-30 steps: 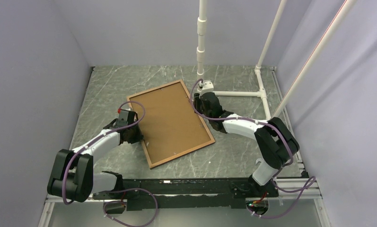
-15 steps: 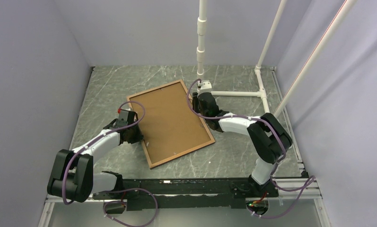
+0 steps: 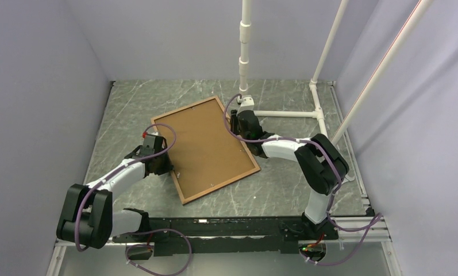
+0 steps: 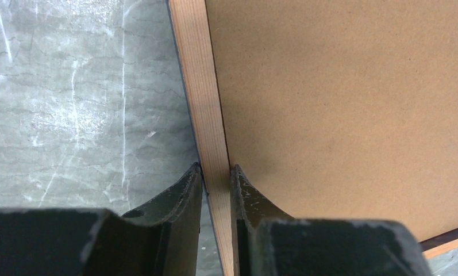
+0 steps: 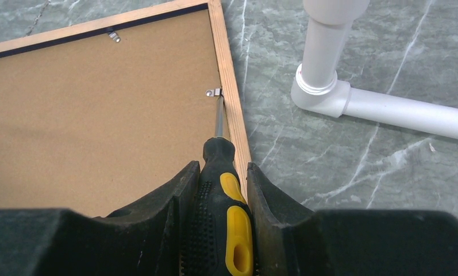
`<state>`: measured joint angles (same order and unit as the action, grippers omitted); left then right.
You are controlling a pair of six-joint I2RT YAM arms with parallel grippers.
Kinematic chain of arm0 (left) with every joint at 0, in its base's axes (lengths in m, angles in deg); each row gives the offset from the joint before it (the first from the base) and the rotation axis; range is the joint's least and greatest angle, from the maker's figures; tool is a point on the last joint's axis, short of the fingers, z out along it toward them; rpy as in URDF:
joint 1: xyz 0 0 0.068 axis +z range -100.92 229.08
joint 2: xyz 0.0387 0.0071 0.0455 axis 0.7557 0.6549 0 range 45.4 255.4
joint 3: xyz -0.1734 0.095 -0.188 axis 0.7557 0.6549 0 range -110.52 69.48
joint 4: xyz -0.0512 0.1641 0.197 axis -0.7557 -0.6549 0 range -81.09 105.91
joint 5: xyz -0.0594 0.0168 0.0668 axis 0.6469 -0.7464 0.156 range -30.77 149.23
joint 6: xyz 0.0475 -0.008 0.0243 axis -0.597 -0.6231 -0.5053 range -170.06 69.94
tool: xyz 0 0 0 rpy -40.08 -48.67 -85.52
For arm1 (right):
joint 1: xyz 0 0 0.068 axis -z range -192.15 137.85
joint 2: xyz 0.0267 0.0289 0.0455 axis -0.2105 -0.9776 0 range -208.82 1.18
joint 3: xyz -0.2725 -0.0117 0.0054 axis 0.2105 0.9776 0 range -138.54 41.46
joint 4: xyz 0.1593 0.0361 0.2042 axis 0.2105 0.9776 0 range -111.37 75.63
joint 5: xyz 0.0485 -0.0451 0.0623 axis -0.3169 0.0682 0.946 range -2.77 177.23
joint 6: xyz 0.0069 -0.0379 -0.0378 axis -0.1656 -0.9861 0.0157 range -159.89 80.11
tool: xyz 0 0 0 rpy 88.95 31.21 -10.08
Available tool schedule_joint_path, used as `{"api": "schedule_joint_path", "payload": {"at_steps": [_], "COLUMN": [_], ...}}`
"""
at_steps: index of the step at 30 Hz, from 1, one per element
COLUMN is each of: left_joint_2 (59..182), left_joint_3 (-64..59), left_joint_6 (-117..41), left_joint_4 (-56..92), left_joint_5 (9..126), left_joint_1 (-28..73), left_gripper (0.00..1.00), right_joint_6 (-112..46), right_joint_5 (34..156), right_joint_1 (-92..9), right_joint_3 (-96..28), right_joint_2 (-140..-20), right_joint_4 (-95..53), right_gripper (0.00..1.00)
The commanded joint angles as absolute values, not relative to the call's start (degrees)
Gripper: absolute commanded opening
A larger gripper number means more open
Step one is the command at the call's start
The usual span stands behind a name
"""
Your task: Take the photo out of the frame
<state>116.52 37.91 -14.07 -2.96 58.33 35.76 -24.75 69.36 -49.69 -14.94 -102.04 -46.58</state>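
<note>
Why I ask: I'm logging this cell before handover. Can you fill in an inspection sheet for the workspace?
Surface: grey-green marbled table with white veining.
Job's things: frame lies face down, wooden rim up; photo sits inside it, only its brown hardboard back showing; metal clip on the rim.
Clutter: a wrench at the table's right, partly hidden by the right arm.
Grippers: left gripper shut on the frame's rim; right gripper shut on a screwdriver, tip at the clip.
Cables: purple cables loop along both arms.
Surroundings: white pipe stand at the table's back; lavender walls.
</note>
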Motion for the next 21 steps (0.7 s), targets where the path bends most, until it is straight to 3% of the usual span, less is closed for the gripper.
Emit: {"api": "schedule_joint_path", "payload": {"at_steps": [1, 11, 21], "left_joint_2": [115.82, 115.88, 111.92], "left_joint_3": [39.68, 39.82, 42.78], "left_joint_6": [-17.59, -18.70, -12.42], "left_joint_4": [-4.59, -3.78, -3.06], "left_joint_5": [58.00, 59.66, 64.62], "left_joint_1": [35.56, 35.51, 33.01], "left_gripper": [0.00, 0.00, 0.00], "right_joint_6": [-25.42, -20.73, -14.73], "right_joint_5": [69.52, 71.55, 82.32], "right_joint_1": [-49.48, -49.14, -48.15], "right_joint_3": [-17.65, -17.17, -24.03], "right_joint_2": [-104.20, -106.65, -110.46], "right_joint_4": [-49.89, -53.31, -49.45], "right_gripper": [0.00, 0.00, 0.00]}}
